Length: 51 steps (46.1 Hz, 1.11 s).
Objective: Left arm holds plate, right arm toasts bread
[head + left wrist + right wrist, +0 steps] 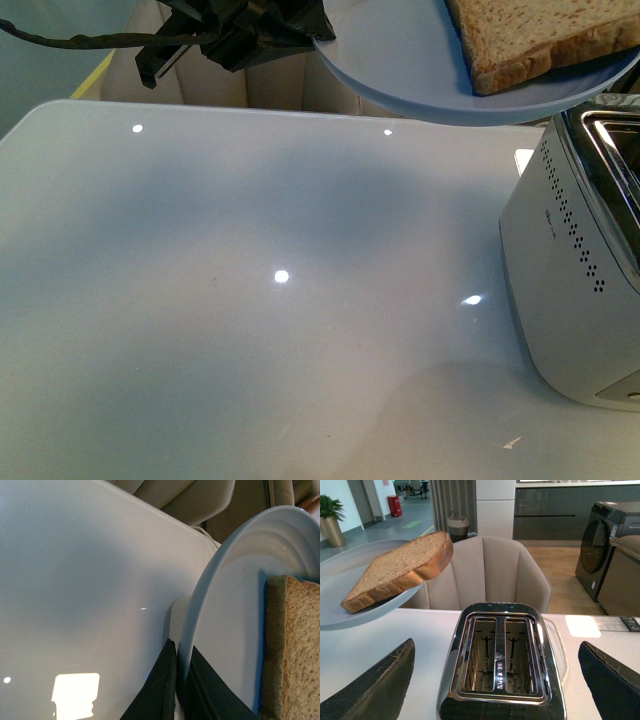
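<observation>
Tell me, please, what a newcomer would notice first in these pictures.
The plate is held up in the air with the bread lying on it, and the left gripper is clamped on its rim. Close by, at the right side of the table, stands a toaster with both slots empty. The right gripper hangs open over the toaster.
</observation>
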Motion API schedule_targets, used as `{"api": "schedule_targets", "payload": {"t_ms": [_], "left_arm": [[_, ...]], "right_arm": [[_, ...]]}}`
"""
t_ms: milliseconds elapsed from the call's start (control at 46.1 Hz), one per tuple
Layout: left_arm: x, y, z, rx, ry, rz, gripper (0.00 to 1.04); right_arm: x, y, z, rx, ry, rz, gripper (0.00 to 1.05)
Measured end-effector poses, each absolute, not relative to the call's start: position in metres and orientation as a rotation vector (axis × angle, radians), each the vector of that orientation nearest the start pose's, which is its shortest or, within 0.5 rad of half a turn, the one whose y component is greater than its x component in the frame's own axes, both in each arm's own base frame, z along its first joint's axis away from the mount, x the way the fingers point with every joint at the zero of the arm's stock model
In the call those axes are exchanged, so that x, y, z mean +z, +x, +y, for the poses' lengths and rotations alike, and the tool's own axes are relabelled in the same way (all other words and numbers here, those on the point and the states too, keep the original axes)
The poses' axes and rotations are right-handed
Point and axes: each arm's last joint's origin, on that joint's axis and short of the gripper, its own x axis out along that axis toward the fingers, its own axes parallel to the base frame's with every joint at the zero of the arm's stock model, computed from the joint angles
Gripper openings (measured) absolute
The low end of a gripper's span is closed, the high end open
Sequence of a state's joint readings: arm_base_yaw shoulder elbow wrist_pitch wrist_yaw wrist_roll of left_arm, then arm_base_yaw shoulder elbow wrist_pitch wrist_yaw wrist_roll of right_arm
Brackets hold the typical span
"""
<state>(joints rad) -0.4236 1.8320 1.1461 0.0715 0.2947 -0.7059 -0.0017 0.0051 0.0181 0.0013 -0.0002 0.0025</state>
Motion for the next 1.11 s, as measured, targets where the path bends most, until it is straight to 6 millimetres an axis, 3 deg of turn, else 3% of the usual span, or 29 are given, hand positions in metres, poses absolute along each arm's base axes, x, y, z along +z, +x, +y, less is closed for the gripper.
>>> {"api": "schedule_targets", "payload": {"t_ms": [109,174,239,456,651,846,998,1107], "left_arm": [[0.195,0.356,-0.17,-0.444,-0.613,0.842,0.03],[0.195,0.355,-0.17,-0.443,-0.613,0.843,0.03],[0.195,0.355,-0.17,-0.443,-0.613,0.843,0.03],[0.195,0.355,-0.169,-0.443,-0.614,0.842,0.03],[0.195,0.355,-0.169,-0.442,-0.615,0.842,0.03],[0.195,0.355,-0.169,-0.443,-0.616,0.843,0.03],[0.195,0.355,-0.169,-0.442,-0.615,0.843,0.03],[0.195,0.355,-0.169,-0.443,-0.616,0.843,0.03]], "right_arm": [[0.169,0.097,0.0,-0.012,0.006,-0.005,0.96],[0.168,0.098,0.0,-0.174,0.107,0.232,0.96],[0.165,0.099,-0.001,-0.254,0.163,0.355,0.96],[0.18,0.109,-0.009,-0.274,0.273,0.312,0.96],[0.198,0.141,-0.014,-0.25,0.38,0.26,0.96],[0.214,0.195,0.009,-0.108,0.444,0.232,0.96],[0.21,0.229,0.026,-0.031,0.5,0.265,0.96],[0.203,0.24,0.032,-0.032,0.517,0.288,0.96]]}}
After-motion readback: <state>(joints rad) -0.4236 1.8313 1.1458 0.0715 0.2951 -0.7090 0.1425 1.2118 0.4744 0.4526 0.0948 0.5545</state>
